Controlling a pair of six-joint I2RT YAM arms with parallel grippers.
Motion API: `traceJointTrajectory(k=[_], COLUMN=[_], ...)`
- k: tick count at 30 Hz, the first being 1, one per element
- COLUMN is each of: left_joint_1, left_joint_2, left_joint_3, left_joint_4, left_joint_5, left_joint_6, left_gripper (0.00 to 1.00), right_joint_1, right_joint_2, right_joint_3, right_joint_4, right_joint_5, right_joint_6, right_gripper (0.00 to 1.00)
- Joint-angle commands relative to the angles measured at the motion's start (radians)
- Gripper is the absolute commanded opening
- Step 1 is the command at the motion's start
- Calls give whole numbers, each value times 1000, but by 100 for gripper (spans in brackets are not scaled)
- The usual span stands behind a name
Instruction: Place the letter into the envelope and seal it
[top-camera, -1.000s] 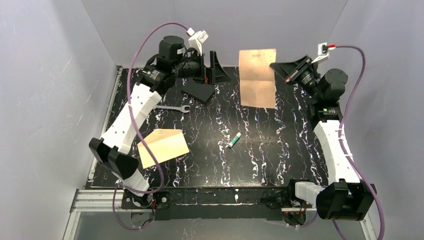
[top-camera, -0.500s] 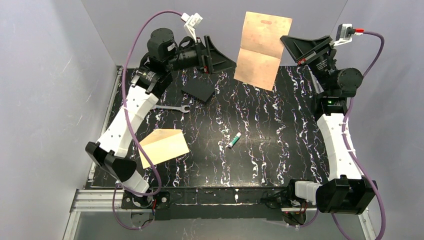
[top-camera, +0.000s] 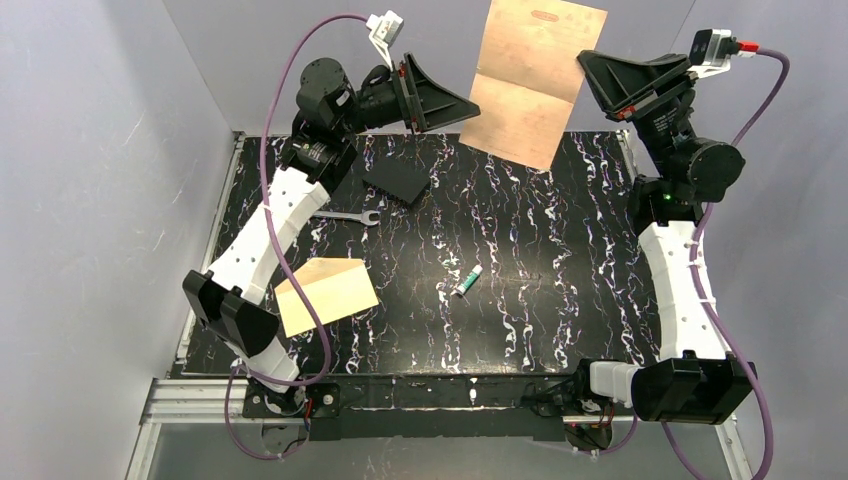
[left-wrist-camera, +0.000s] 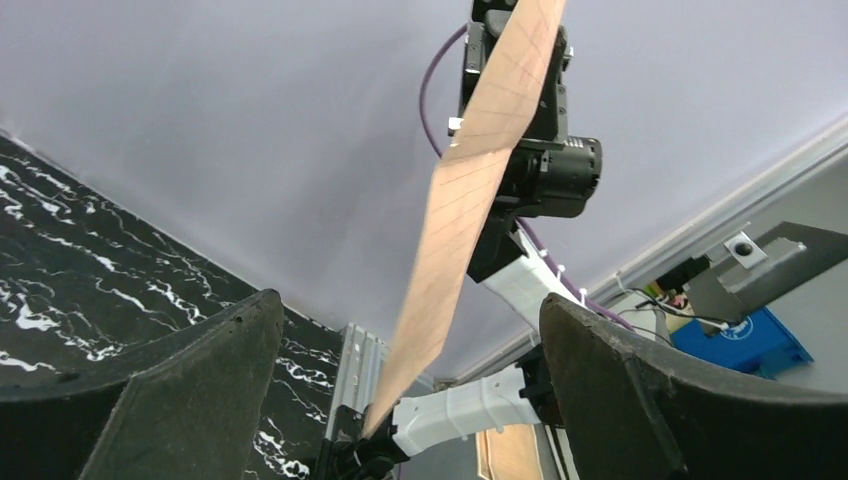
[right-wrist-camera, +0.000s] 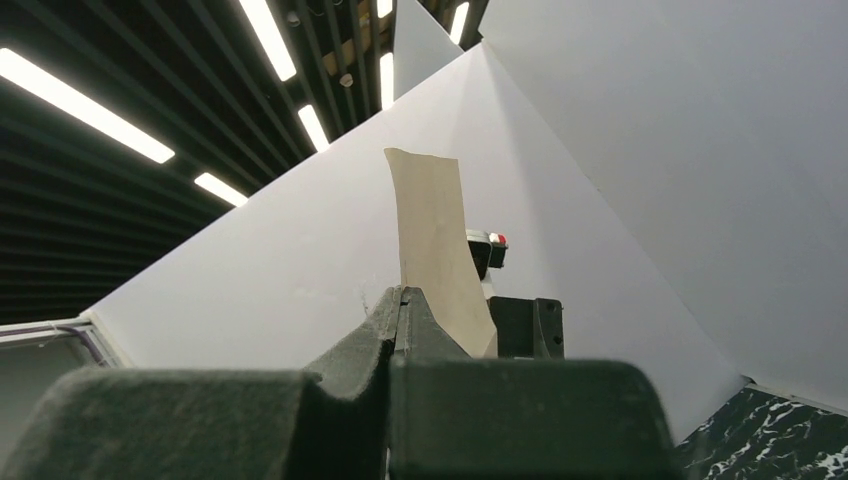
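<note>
Nearest, the envelope (top-camera: 325, 292) lies flat, well below and far leftward of the right gripper (top-camera: 590, 75). A small tube (top-camera: 469, 281), wrench (top-camera: 345, 216) and black square (top-camera: 397, 178) lie low across that stretch. Farther off, that gripper pinches the letter (top-camera: 535, 80) aloft, its long axis hanging downward, just beside the wide-spread, empty left gripper (top-camera: 460, 100).

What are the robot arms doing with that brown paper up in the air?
The right gripper holds the letter up in the air at the back, jaws shut on its edge. The left gripper faces it with jaws open, holding nothing. The envelope lies on the table near the left arm, the letter not yet inside.
</note>
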Motion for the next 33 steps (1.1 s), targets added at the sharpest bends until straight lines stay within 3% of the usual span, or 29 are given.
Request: traceJointTrajectory(k=[1,3,6,8,11,13,15,16,17,19,21,23,27,30,33], left_joint_1=[-9,-13,-18,-20,-20,-20,-15,-9,1,30,64,90,109,109,109], left_joint_2=[-70,-48,-6,3,-2,-7,-12,-17,-24,-38,-42,-32,1,15,-3], left_joint_3=[-73,-53,5,9,-12,-32,-53,-64,-76,-103,-111,-98,-64,-58,-95], left_joint_4=[194,228,267,297,315,316,316,314,310,284,229,179,149,111,99], left_joint_5=[25,49,94,105,113,120,126,132,133,118,97,79,97,101,104], left_joint_6=[-58,-85,-144,-174,-183,-171,-140,-112,-70,0,72,104,127,179,262], left_gripper=[98,96,79,60,21,0,0,0,0,0,0,0,0,0,0], right_joint_1=[11,24,24,25,25,25,24,24,24,25,24,24,27,29,29], right_joint_2=[-26,-34,-43,-45,-51,-56,-61,-64,-74,-97,-122,-122,-105,-128,-149], right_joint_3=[-12,-21,-36,-45,-58,-62,-55,-48,-42,-36,-28,5,67,83,117], right_joint_4=[106,86,61,44,28,21,23,23,20,30,21,2,19,-172,-525], right_joint_5=[28,32,39,41,40,34,12,-9,-33,-75,-120,-203,-348,-316,-106], right_joint_6=[89,93,83,70,50,33,-1,-32,-68,-165,-241,-280,-278,-407,-584], right_gripper=[1,1,1,1,1,1,1,8,25,68,89,95,96,96,91])
